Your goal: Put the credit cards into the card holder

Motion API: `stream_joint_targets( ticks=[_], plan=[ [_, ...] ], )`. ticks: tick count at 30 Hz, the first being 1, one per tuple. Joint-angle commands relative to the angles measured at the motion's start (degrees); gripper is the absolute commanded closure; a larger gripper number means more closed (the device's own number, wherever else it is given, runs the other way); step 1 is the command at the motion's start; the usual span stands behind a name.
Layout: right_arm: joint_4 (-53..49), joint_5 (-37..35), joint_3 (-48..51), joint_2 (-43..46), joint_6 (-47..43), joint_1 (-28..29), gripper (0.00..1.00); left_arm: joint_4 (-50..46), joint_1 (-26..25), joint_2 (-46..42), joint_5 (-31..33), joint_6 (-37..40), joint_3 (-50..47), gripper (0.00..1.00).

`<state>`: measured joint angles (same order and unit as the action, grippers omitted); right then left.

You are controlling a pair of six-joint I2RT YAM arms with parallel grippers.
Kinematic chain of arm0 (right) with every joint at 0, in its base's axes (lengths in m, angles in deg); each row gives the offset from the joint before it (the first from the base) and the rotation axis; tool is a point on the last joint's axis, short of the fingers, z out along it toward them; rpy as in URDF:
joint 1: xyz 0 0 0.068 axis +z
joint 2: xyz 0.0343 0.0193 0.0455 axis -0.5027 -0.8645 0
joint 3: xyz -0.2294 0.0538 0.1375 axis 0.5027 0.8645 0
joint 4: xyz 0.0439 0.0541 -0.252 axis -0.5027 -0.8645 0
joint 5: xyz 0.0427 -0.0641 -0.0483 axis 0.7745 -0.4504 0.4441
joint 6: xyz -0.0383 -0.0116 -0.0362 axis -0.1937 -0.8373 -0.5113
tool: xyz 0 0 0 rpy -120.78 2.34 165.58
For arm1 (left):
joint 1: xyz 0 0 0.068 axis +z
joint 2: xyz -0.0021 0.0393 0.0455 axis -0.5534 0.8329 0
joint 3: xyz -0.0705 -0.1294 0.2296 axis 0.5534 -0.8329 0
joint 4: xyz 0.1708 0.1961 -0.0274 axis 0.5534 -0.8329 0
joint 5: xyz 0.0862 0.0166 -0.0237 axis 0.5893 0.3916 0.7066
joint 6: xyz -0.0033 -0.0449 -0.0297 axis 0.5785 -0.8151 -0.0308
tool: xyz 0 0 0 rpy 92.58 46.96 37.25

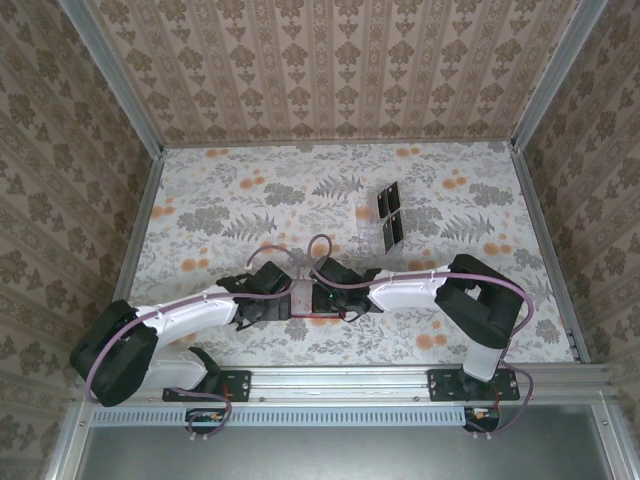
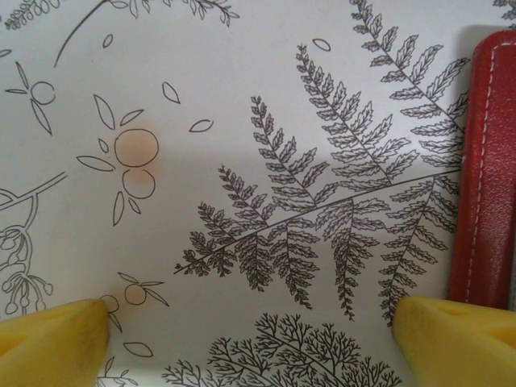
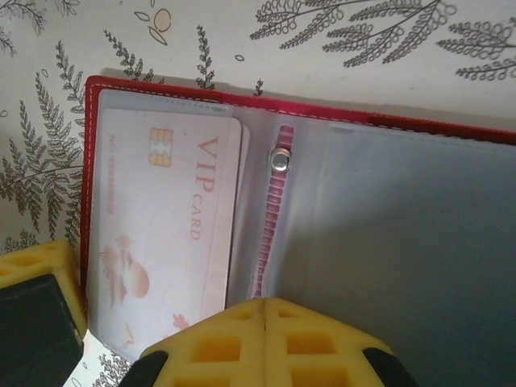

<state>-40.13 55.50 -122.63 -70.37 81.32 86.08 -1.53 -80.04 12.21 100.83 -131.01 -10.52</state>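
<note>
Lying spread open on the floral table [image 1: 250,200], the red card holder [image 3: 419,242] shows its clear inner sleeves, with a small metal snap [image 3: 279,160] at the fold. A pale VIP card [image 3: 161,226] sits inside the sleeve to the left of that snap in the right wrist view. The right gripper [image 3: 264,322] is over the holder's near edge at the fold, its yellow fingers pressed together with almost no gap. Whether they pinch a leaf of the holder I cannot tell. The left gripper [image 2: 250,339] is just beside the holder's red outer edge. Its jaws are spread wide over bare table pattern, and one fingertip [image 2: 459,339] lies close against that edge. The dark credit cards [image 1: 390,215] are well apart from the holder, farther toward the back wall and off to its right in the overhead view.
</note>
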Motion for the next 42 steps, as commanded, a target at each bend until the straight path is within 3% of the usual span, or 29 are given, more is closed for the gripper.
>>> stream_joint_targets(
  ticks=[1,14,24,33,42],
  plan=[
    [-1.3,1.1,-1.7,-1.1,0.7,1.0,1.00,9.5,-1.3,2.3,-7.1,-1.5,-0.9,0.00],
    [0.2,2.7,-3.5,-3.3,1.6,2.1,1.00,10.8,-1.5,2.2,-7.4,-2.3,-2.6,0.00],
    [16.9,10.2,2.6,-5.7,11.0,0.4,1.00,11.1,-1.8,0.6,-7.7,-2.9,-3.6,0.00],
    [12.8,7.8,3.1,-3.8,10.0,-0.3,1.00,6.8,-0.1,-4.7,-6.5,-1.4,-2.3,0.00],
    [5.9,3.5,1.8,3.3,5.6,-1.2,0.93,1.1,7.5,-12.1,-6.8,2.5,-1.1,0.00]
  ],
)
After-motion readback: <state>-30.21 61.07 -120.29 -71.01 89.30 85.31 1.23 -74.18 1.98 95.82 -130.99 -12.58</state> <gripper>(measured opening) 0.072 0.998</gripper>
